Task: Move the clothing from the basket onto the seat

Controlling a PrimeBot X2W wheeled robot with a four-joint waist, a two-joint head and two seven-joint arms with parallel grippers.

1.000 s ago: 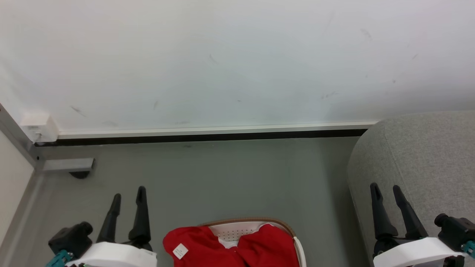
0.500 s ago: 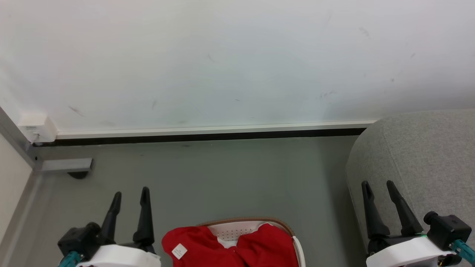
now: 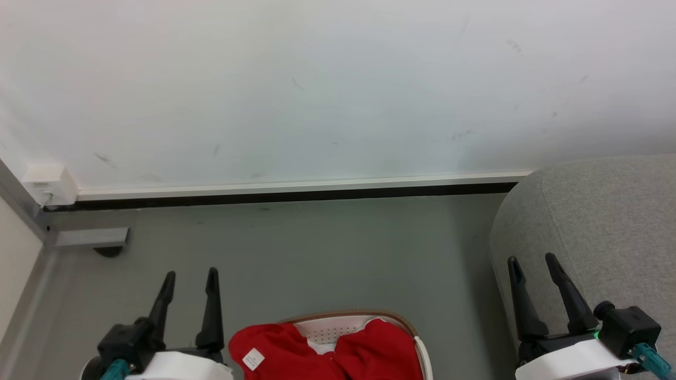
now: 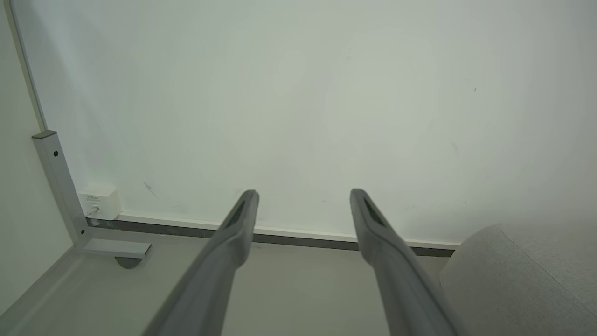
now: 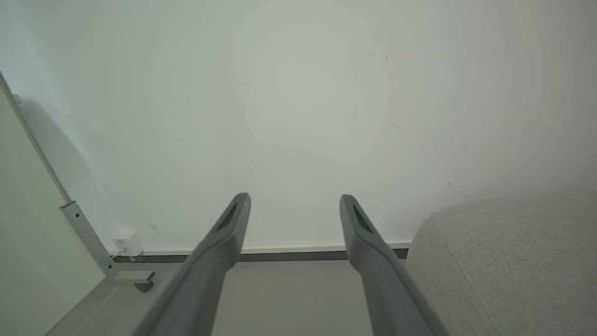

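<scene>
Red clothing [image 3: 372, 352] atop basket [image 3: 343, 315], grey floor [image 3: 327, 253] beyond, seat [image 3: 607, 216] edge rightward

I'm in a bare, office-like test room: a scuffed white wall [image 3: 317, 79], grey floor [image 3: 317, 253] at its foot, a metal partition post [image 4: 63, 186] and small white socket box [image 3: 50, 183] at its left end, and an upholstered seat [image 3: 597, 211] at its right.

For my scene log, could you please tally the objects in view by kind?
Grippers: 2, the left gripper and the right gripper, both open
White laundry basket: 1
Heap of red clothing in it: 1 (separate garments cannot be counted)
Light-grey seat: 1
White wall box: 1
Total: 6
</scene>
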